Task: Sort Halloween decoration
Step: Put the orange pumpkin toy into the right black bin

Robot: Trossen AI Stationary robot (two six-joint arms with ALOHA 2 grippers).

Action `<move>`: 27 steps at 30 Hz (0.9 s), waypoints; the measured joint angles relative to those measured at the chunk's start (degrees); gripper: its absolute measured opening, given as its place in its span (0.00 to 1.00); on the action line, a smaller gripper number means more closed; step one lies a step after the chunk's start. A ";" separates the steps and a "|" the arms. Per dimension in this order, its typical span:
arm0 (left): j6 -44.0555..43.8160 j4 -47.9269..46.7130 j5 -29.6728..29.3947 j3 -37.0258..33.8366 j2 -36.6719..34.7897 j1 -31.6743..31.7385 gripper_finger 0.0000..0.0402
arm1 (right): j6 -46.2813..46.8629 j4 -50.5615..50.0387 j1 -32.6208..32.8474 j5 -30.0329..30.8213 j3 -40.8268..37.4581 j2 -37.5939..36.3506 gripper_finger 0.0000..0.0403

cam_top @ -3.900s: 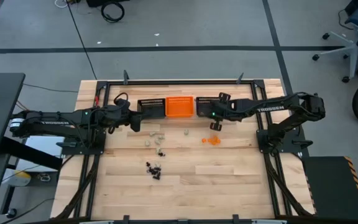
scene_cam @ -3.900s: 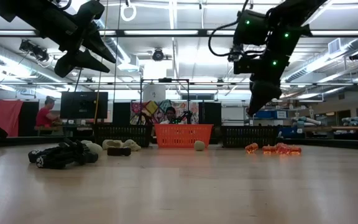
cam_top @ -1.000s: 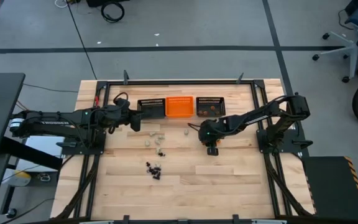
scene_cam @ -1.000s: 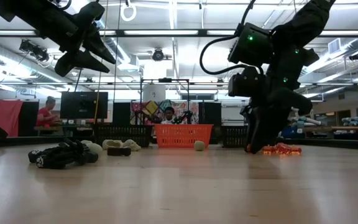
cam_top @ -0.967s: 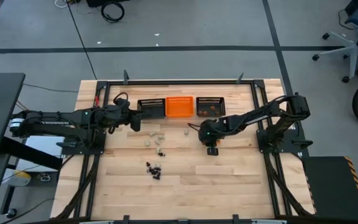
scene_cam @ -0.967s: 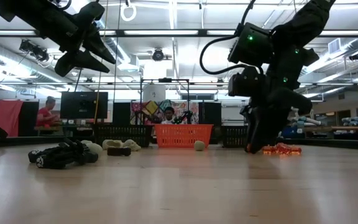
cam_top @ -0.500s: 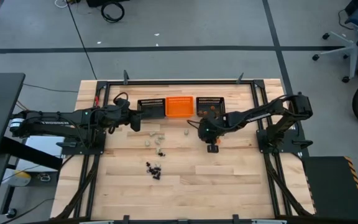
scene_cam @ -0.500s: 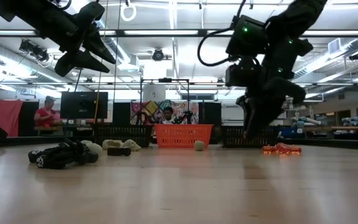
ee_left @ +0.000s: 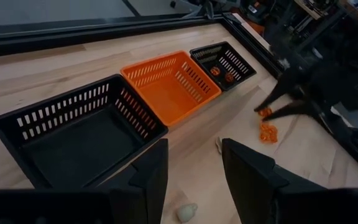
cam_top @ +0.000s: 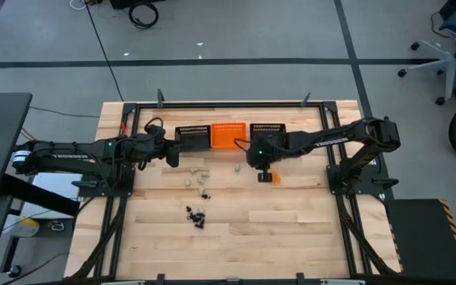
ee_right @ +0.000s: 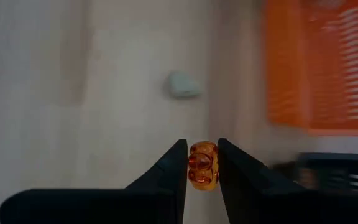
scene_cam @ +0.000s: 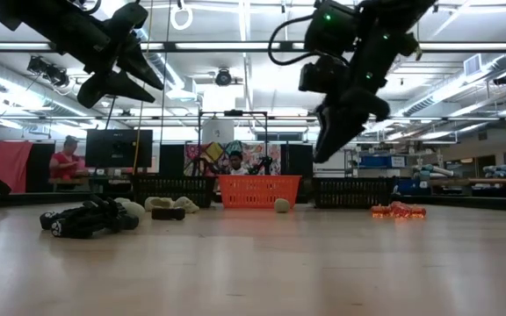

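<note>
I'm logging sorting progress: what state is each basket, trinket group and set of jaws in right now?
Right gripper: raised, jaws shut on an orange pumpkin-shaped trinket.
Left gripper: jaws open, empty, hovering near the baskets.
Left black mesh basket: empty.
Orange mesh basket: empty.
Right black mesh basket: holds orange trinkets.
Orange trinket pile, beige trinkets, black trinkets: loose on the table.

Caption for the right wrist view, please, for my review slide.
Right gripper pinches one orange trinket above the wooden table, orange basket ahead.
</note>
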 joint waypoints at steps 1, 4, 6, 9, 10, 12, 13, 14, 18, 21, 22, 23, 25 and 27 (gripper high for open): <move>0.00 0.00 0.00 0.00 0.00 0.00 0.39 | -0.61 -0.44 -0.46 1.31 0.74 0.00 0.21; -0.15 0.00 0.00 0.00 0.00 0.00 0.39 | -2.01 -3.23 -1.74 6.94 2.90 0.00 0.21; -0.20 0.02 -0.02 0.00 -0.02 0.00 0.39 | -2.37 -4.09 -2.80 10.48 4.08 -0.01 0.21; -0.20 0.02 -0.01 0.00 -0.02 0.00 0.39 | -2.54 -5.31 -4.99 12.55 4.61 -0.02 0.21; -0.20 0.00 -0.02 0.00 0.00 0.00 0.39 | -2.54 -5.49 -5.81 12.51 4.63 -0.02 0.21; -0.20 0.02 -0.02 0.00 0.00 0.00 0.39 | -2.52 -6.20 -7.53 11.63 4.63 -0.02 0.21; -0.20 0.00 -0.02 0.00 0.00 0.00 0.39 | -2.53 -6.60 -8.51 11.02 4.61 -0.02 0.21; -0.20 0.00 -0.02 0.00 -0.02 0.00 0.39 | -2.52 -6.59 -9.43 10.83 4.47 -0.02 0.21; -0.15 0.01 -0.02 0.00 -0.01 0.00 0.39 | -2.36 -6.70 -13.48 8.40 3.56 -0.02 0.21; -0.13 0.00 -0.02 0.00 -0.02 0.00 0.39 | -2.13 -6.39 -16.42 5.45 2.99 -0.02 0.21; -0.11 0.00 -0.01 0.00 -0.01 0.00 0.39 | -2.11 -6.53 -17.26 4.94 2.75 -0.02 0.21; -0.11 0.00 -0.02 0.00 -0.02 0.00 0.39 | -2.12 -6.59 -18.05 4.73 2.56 -0.02 0.21; -0.13 0.00 -0.02 0.00 0.00 0.00 0.39 | -2.13 -6.38 -19.52 4.11 2.09 -0.02 0.21; -0.13 0.00 0.00 0.00 -0.02 0.00 0.39 | -2.13 -6.20 -20.88 2.11 1.20 -0.02 0.21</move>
